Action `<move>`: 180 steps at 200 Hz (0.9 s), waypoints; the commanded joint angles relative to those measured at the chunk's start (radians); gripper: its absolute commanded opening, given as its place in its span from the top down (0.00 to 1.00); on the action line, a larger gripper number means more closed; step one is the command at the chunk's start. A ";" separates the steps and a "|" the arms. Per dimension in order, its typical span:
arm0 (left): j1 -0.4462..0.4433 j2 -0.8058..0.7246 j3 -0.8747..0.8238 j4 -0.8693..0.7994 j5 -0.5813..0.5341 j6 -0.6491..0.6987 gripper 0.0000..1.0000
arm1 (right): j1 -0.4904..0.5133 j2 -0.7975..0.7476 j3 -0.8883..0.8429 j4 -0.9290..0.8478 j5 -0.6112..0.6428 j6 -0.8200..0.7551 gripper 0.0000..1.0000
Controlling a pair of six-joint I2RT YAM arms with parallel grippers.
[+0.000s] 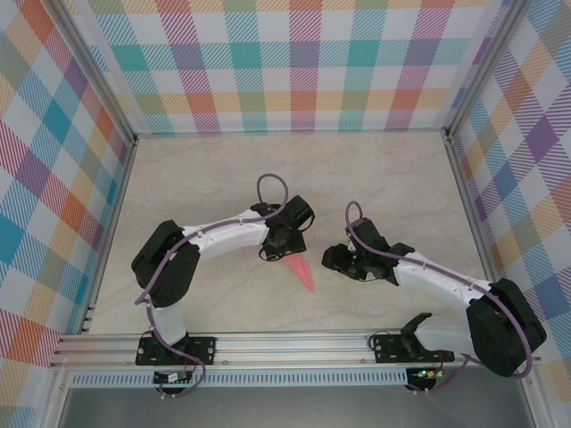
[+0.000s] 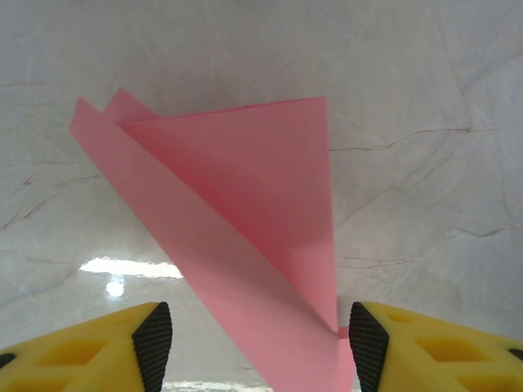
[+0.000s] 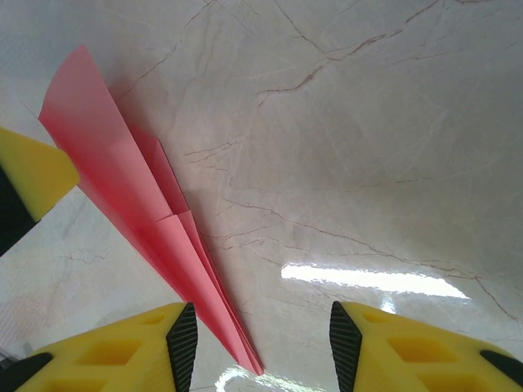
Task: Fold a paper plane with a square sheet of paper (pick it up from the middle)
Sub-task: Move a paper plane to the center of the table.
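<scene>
Pale marbled table inside checked walls, seen from above. Pink plane flat on it, around the middle and toward the near edge, wide end far-left, point near-right. Left gripper right at the wide end. Right gripper just right of the plane, apart from it. Too small from up here to judge either gripper's opening.

From the left wrist: same marbled surface, with a patch of glare. Yellow fingers spread wide, gripping nothing. Plane between them, layered folds fanning out on the far side. Narrowing toward the camera and running out of view right beside one black pad; touching or not, cannot tell.

From the right wrist: fingers likewise wide apart and empty. Plane lying slantwise on the table, long centre crease plain to see. Sharp point between the two fingers, about midway, clear of both pads. Wide end well away from the camera, seemingly lifted a little off the surface. Yellow finger of the left gripper just beside that wide end.
</scene>
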 commanded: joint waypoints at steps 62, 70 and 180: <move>-0.014 -0.061 -0.056 -0.011 -0.043 -0.006 0.60 | -0.005 0.057 0.029 0.034 -0.041 -0.035 0.50; -0.014 -0.070 -0.065 -0.007 -0.044 -0.003 0.62 | -0.005 0.065 0.030 0.050 -0.062 -0.043 0.50; 0.019 -0.196 -0.239 0.100 -0.040 0.017 0.96 | -0.003 0.183 0.113 0.136 -0.303 -0.225 0.42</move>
